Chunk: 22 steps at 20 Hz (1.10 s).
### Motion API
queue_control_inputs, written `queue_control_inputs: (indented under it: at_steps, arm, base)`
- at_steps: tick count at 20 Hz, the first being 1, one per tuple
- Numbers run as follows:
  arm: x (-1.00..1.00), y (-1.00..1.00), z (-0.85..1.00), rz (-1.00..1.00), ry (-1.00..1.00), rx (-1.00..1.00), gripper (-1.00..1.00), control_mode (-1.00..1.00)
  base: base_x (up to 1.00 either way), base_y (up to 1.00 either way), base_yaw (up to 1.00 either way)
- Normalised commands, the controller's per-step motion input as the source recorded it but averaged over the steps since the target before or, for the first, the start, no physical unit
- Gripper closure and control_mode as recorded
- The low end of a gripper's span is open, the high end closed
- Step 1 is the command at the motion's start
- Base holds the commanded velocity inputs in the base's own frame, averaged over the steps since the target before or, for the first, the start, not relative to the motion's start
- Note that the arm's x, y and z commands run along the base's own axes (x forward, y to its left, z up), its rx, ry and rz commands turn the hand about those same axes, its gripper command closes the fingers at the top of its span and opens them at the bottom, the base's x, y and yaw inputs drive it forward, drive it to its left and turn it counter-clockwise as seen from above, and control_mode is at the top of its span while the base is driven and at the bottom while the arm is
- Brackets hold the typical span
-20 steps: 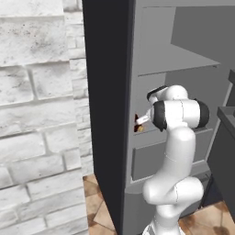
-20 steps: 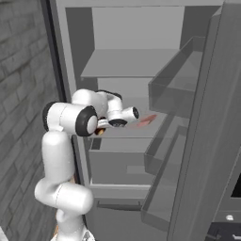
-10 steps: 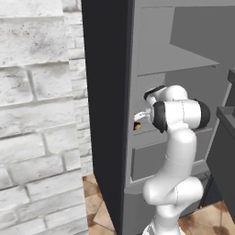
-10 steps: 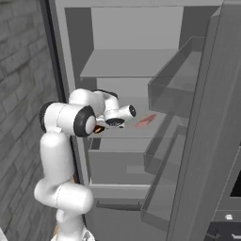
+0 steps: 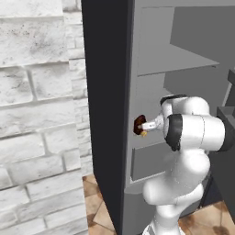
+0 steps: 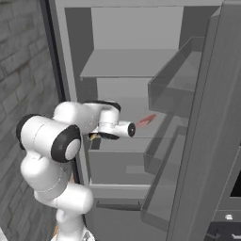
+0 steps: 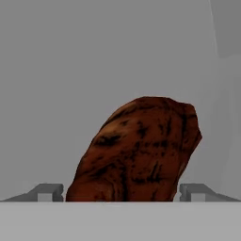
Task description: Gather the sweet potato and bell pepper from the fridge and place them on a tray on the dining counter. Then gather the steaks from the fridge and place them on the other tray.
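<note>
The fridge [image 5: 151, 59] stands open. In my gripper, by the left wall, is the sweet potato [image 7: 139, 150], a dark reddish-brown lump, also seen as a dark shape [image 5: 139, 125] in the left base view. My gripper [image 7: 121, 190] holds its near end, one fingertip [image 7: 47, 192] on each side. From the left base camera, the gripper [image 5: 143, 126] points left at it. A flat red thing [image 6: 147, 120] lies further right on the middle shelf. The bell pepper, trays and dining counter are out of view.
The open fridge door [image 6: 207, 141] with its grey bins [image 6: 174, 89] stands close on the right. An upper shelf [image 6: 127, 61] hangs above the hand and a drawer front [image 6: 117, 164] lies below. A white brick wall [image 5: 41, 114] is on the left.
The hand has drawn back a little with the sweet potato and the elbow has swung nearer the cameras. The jaws hold the potato.
</note>
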Motion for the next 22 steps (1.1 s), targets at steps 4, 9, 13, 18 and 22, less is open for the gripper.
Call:
queue_control_inputs:
  at_steps: [4, 9, 13, 18, 22]
  arm:
    - [-0.58, -0.05, 1.00, -0.01, -0.28, -0.06, 1.00, -1.00]
    - [-0.62, -0.26, 0.91, -0.06, -0.16, -0.18, 1.00, -1.00]
    - [-0.53, -0.07, 0.82, -0.17, 0.00, -0.58, 1.00, -1.00]
    - [-0.56, 0.00, 0.66, -0.14, 0.00, -0.73, 1.00, -1.00]
    - [-0.58, 0.01, 0.40, -0.13, 0.00, -0.79, 1.00, -1.00]
  base:
    - [0.00, 0.00, 0.00]
    - [0.00, 0.00, 0.00]
    - [0.00, 0.00, 0.00]
    - [0.00, 0.00, 0.00]
    - [0.00, 0.00, 0.00]
